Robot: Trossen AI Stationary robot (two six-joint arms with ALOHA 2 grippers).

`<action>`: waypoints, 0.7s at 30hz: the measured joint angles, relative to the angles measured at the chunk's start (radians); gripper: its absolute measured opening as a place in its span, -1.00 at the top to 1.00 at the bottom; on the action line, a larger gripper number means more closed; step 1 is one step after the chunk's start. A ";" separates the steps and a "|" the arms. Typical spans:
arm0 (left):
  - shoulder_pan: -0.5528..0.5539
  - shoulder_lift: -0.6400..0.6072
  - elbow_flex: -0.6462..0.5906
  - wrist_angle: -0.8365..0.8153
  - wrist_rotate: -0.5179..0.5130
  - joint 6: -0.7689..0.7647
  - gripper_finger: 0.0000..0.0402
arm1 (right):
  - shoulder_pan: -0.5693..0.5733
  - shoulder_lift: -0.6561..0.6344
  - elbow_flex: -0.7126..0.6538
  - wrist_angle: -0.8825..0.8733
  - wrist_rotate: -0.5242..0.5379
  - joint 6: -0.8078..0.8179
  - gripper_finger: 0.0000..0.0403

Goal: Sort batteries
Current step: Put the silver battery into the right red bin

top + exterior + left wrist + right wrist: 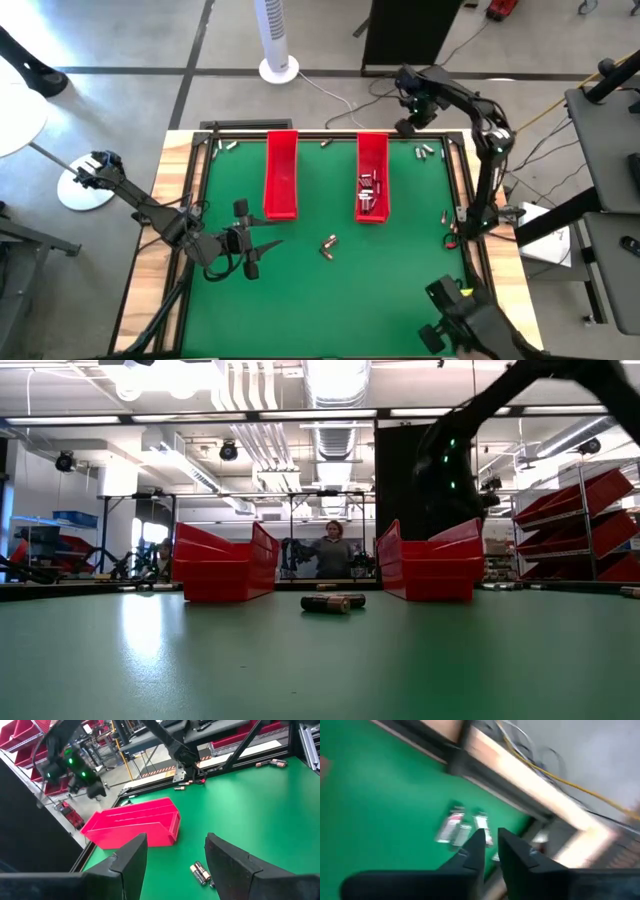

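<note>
Three batteries (328,245) lie close together on the green mat in the middle of the table; they also show in the low view (333,602) and the left wrist view (200,872). Several more batteries (369,190) lie in the right red tray (372,150). The left red tray (281,175) holds none that I can see. My left gripper (246,240) is open and empty, to the left of the three batteries. My right gripper (492,842) hangs over the far right corner, above a few batteries (462,827), with its fingers close together and nothing between them.
Loose batteries lie at the far right corner (426,152), along the right edge (446,228), and at the far edge (228,146) (325,143). A raised frame (465,190) borders the mat. A person (333,550) stands beyond the table.
</note>
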 joint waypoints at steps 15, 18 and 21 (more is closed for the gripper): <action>0.000 0.000 0.000 0.008 0.000 -0.004 0.10 | 0.009 -0.296 -0.485 0.378 -0.059 0.193 0.13; 0.000 0.000 0.000 0.016 0.000 -0.004 0.10 | -0.014 -0.252 -0.497 0.384 -0.042 0.158 0.14; 0.000 0.000 0.000 0.016 0.000 -0.004 0.10 | -0.025 -0.195 -0.493 0.381 -0.043 0.141 0.15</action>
